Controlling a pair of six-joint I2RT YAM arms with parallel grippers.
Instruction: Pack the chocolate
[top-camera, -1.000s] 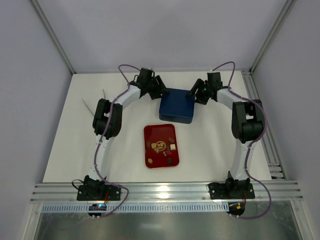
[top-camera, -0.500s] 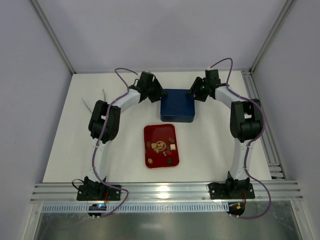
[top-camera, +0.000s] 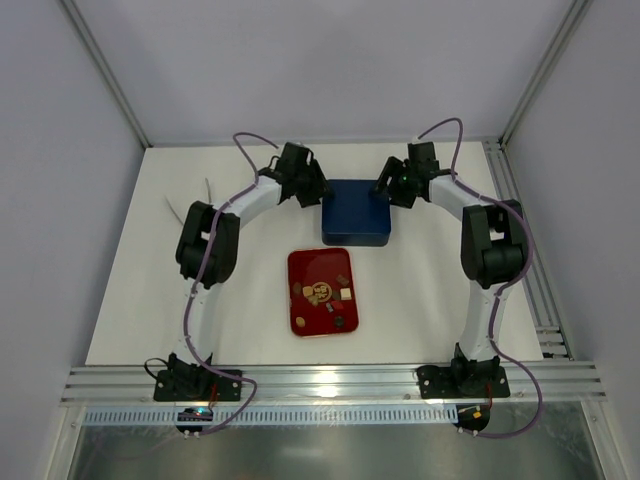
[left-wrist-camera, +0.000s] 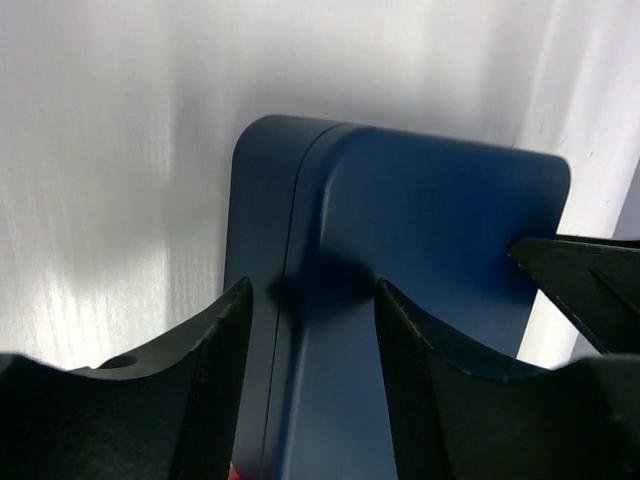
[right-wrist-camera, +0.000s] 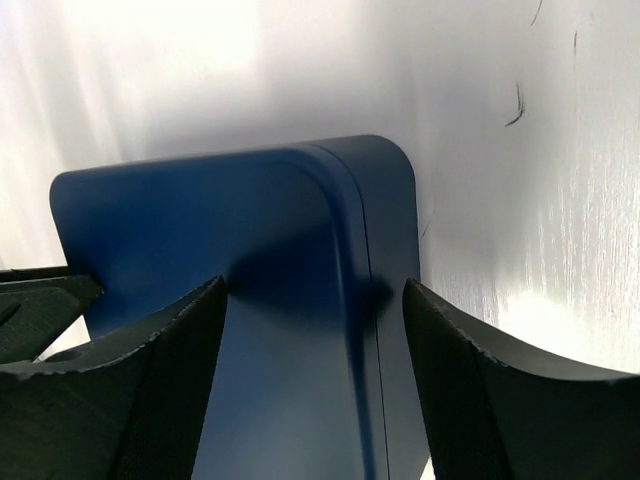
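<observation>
Left hand (top-camera: 317, 191) and right hand (top-camera: 385, 189) close in
Fingers apart, each now straddles a far corner of the dark blue square box (top-camera: 356, 217).

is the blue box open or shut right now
Shut. The blue box shows a plain lid on top with no cells visible, and both wrist views show the lid seam closed along its side.
</observation>
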